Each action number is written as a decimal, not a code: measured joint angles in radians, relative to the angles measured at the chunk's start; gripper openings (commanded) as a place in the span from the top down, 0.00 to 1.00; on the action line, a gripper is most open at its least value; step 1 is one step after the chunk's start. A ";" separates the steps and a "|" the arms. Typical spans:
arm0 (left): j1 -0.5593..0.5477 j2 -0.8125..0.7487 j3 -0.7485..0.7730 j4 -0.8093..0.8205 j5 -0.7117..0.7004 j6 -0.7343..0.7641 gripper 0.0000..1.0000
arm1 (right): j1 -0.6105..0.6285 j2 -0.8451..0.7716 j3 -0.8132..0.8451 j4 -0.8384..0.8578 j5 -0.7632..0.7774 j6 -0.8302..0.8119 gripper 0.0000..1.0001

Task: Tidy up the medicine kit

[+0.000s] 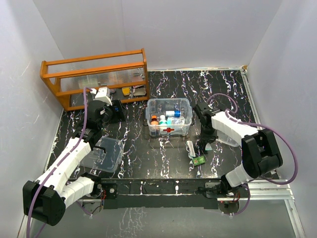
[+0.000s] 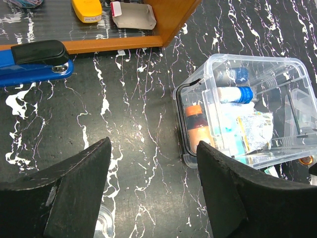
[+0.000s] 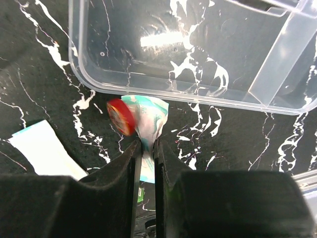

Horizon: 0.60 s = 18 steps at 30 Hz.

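Observation:
The medicine kit (image 1: 169, 117), a clear box with a red cross on its front, stands open mid-table with bottles and sachets inside. The left wrist view shows the medicine kit (image 2: 247, 114) holding an orange-capped bottle (image 2: 196, 121) and a blue-capped bottle (image 2: 237, 93). My left gripper (image 2: 153, 146) hangs open over bare table left of the kit, with nothing between its fingers. My right gripper (image 3: 144, 144) is shut on a teal-and-white packet, right of the kit and beside a clear plastic tray or lid (image 3: 198, 49).
An orange wooden rack (image 1: 94, 74) stands at the back left, with a blue stapler (image 2: 34, 62) and a yellow item (image 2: 86, 10) by it. Another clear plastic piece (image 1: 105, 154) lies front left. A white tube (image 1: 190, 148) and a green packet (image 1: 199, 160) lie below my right gripper (image 1: 207, 144).

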 measured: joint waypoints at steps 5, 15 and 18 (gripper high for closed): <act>0.000 0.000 0.000 0.000 -0.001 0.000 0.32 | 0.037 0.022 0.038 -0.017 0.049 0.014 0.86; 0.000 0.000 0.000 0.000 -0.007 0.002 0.32 | 0.071 0.045 0.068 -0.035 0.095 0.034 0.86; 0.000 0.000 0.000 0.000 -0.009 0.003 0.32 | 0.068 0.033 0.096 -0.029 0.115 0.032 0.86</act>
